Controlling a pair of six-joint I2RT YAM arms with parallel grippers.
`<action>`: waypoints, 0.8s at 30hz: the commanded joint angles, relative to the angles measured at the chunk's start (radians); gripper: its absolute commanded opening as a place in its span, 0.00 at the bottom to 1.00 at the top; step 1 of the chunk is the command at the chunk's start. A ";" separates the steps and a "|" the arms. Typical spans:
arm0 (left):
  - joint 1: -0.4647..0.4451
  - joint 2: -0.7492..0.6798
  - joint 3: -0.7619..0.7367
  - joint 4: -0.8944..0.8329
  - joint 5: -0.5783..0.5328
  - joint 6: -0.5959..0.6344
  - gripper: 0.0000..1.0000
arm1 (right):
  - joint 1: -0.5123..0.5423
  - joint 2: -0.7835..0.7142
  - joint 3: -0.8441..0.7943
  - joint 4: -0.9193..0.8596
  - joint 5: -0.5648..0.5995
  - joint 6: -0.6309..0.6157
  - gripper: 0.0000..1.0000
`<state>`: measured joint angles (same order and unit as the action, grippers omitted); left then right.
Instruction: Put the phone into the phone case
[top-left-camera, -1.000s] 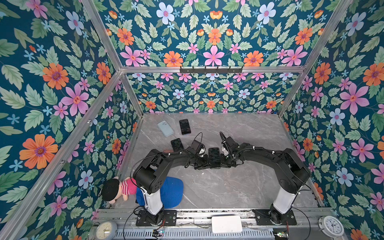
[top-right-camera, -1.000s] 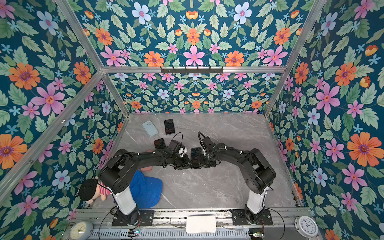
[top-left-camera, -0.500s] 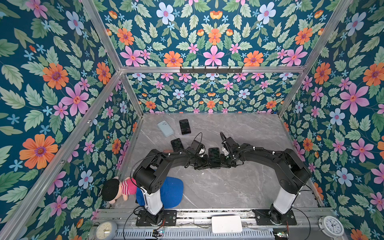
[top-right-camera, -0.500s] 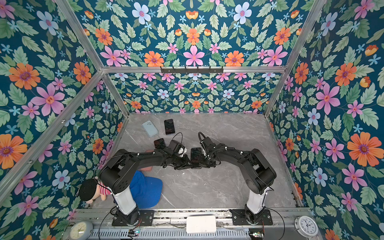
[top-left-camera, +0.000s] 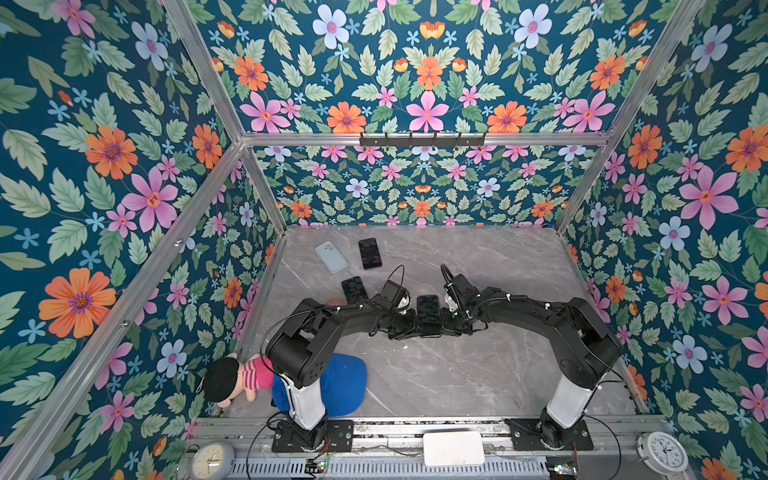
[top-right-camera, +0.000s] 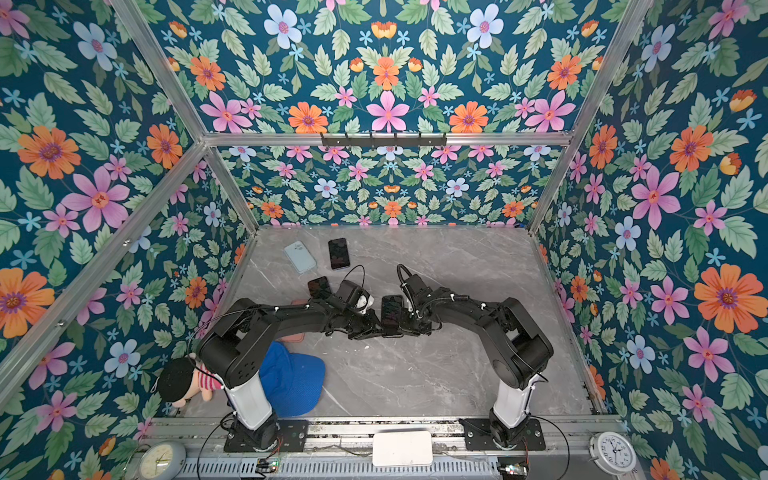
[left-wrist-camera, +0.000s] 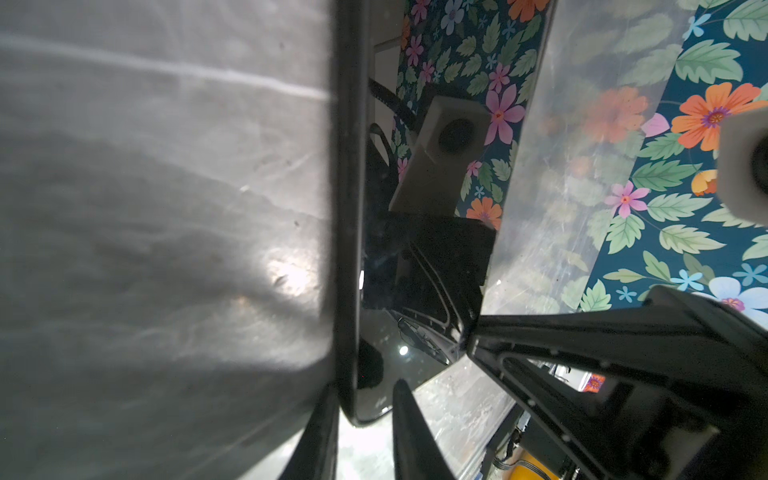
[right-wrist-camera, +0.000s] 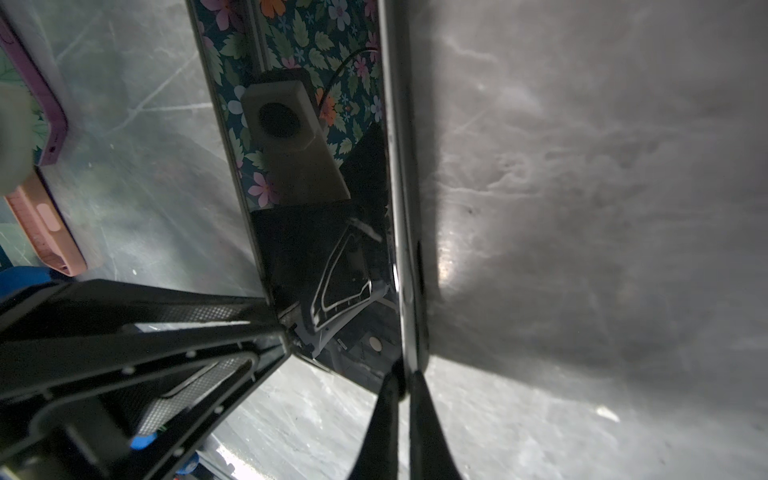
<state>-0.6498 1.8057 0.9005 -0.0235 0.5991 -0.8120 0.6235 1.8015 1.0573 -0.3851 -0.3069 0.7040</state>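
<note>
Grey marble table (top-left-camera: 457, 374). Blue cap (top-left-camera: 345, 386), doll (top-left-camera: 237, 376) at left arm's base. Left gripper (left-wrist-camera: 365, 415), right gripper (right-wrist-camera: 405, 395): jaws of both clamped on phone (top-left-camera: 428, 309), mid-table between them. Light-blue phone case (top-left-camera: 330, 256), black spare phone (top-left-camera: 370, 253) at far left, close together. Pink case (right-wrist-camera: 45, 232) partly hidden under left arm.

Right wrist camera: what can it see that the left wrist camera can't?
Only the right wrist view shows a purple-edged phone and a pink case lying on the grey table. Only the left wrist view shows the flowered wall directly rather than as a reflection. Both show the black phone close up. Its glossy screen mirrors a camera, thin jaws pinch one end, and the other arm's jaws meet it from the side, over the same table.
</note>
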 joint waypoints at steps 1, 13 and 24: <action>-0.007 0.004 -0.002 0.066 0.025 0.002 0.25 | 0.019 0.032 -0.014 0.061 -0.071 0.018 0.07; -0.006 0.000 -0.002 0.065 0.022 0.004 0.26 | 0.019 0.039 -0.035 0.074 -0.064 0.026 0.07; -0.001 -0.011 -0.011 0.044 0.011 0.016 0.26 | 0.021 0.004 -0.003 -0.011 0.015 -0.017 0.08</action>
<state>-0.6487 1.7969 0.8906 -0.0151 0.5915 -0.8093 0.6296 1.7969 1.0550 -0.3809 -0.2844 0.7086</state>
